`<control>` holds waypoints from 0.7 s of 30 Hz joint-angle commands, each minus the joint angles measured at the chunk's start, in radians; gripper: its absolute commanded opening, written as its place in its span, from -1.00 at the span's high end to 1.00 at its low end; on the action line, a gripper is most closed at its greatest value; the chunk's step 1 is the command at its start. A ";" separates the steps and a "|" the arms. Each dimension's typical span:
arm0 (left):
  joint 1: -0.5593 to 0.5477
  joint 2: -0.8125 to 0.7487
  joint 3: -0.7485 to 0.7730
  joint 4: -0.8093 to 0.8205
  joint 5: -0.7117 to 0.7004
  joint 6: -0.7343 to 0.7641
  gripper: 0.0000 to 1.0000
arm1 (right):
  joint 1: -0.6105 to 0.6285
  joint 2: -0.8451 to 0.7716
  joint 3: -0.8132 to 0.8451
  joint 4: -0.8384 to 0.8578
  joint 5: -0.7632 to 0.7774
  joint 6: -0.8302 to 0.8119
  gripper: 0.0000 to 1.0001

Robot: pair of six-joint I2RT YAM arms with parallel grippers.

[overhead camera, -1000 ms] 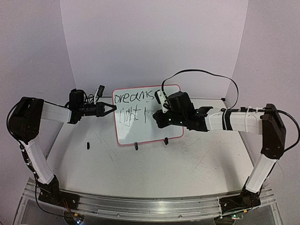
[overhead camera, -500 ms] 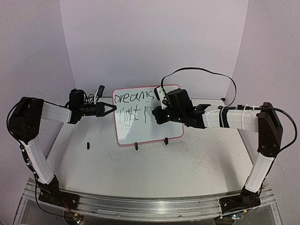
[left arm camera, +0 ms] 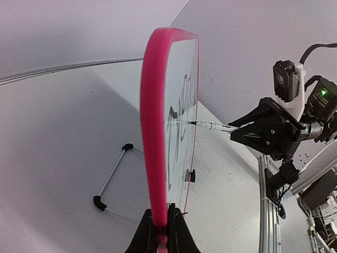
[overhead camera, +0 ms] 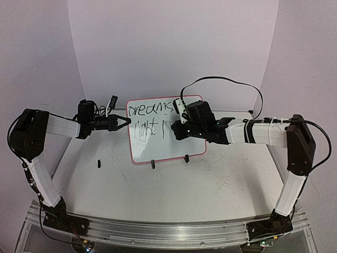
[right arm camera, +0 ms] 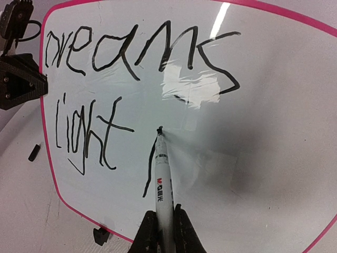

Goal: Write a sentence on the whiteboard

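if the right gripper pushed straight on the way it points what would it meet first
The whiteboard: the marker in the right gripper seems to touch its face with its tip, beside the lone stroke.

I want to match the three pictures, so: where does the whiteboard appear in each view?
Top external: whiteboard in the centre, face visible.
Left wrist: centre, seen edge-on, left tool clamping its pink edge.
Right wrist: fills the picture.
Shared landmark: the black sentence.

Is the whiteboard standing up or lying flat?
Standing up. The whiteboard rises edge-on from the table on its black feet, and the left claw pinches its pink frame.
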 commanded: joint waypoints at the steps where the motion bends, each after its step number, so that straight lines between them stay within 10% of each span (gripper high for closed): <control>1: -0.007 0.008 0.029 -0.012 -0.070 0.069 1.00 | -0.014 0.007 0.034 0.016 0.056 0.018 1.00; 21: -0.006 0.005 0.027 -0.016 -0.070 0.069 1.00 | -0.016 -0.070 -0.075 0.008 0.107 0.049 1.00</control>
